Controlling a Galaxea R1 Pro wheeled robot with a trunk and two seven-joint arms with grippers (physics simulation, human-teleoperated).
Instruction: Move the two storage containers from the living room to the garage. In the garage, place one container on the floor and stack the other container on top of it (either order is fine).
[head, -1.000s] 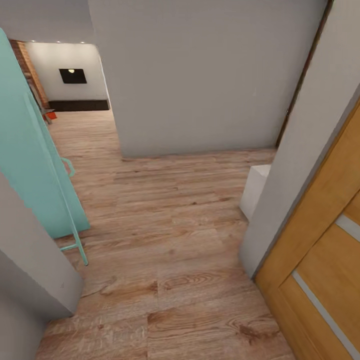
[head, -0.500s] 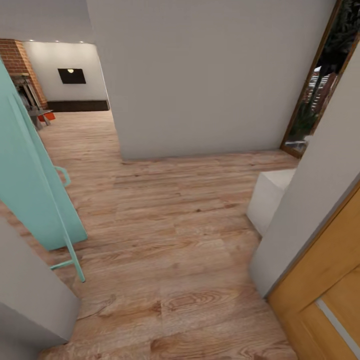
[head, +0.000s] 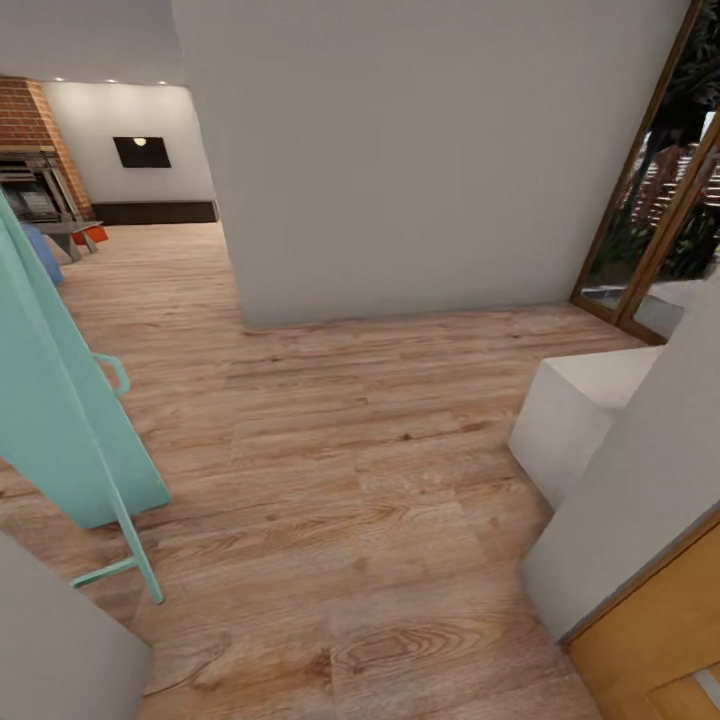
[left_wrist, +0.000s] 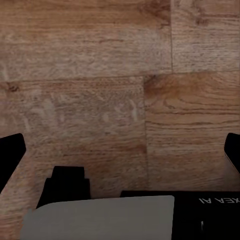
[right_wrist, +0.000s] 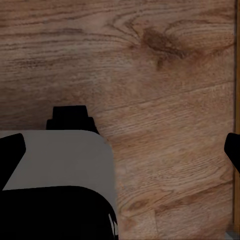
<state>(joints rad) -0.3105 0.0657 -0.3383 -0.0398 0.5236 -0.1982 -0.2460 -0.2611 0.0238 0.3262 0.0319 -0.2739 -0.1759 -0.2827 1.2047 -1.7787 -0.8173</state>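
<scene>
Fingertips of the left gripper (left_wrist: 120, 150) show as black tips at the two side edges of the left wrist view, spread wide apart with nothing between them; under them lies only light wood plank floor (left_wrist: 100, 90). The right gripper (right_wrist: 120, 147) stands the same way in the right wrist view: dark tips far apart at either edge, holding nothing, bare planks beneath.

In the head view the plank floor (head: 340, 450) runs open through the middle of the frame. A broad grey-white wall block (head: 400, 150) fills the upper centre, its corner ending the floor at mid-height. At the left edge a tilted turquoise board with a side handle and a thin support leg stands on the floor. At the right sit a white box-shaped block (head: 570, 420), a grey wall edge and, in the lower right corner, an orange wooden door (head: 660, 650). A glazed wooden-framed doorway (head: 650, 200) stands at the upper right.

A passage opens in the upper left toward the living room (head: 130, 180), with a red-brick fireplace, a black wall-mounted TV and a low dark bench. There, small and far off beside a grey bench leg, an orange-red storage container (head: 92, 235) rests on the floor; its contents are too small to tell.
</scene>
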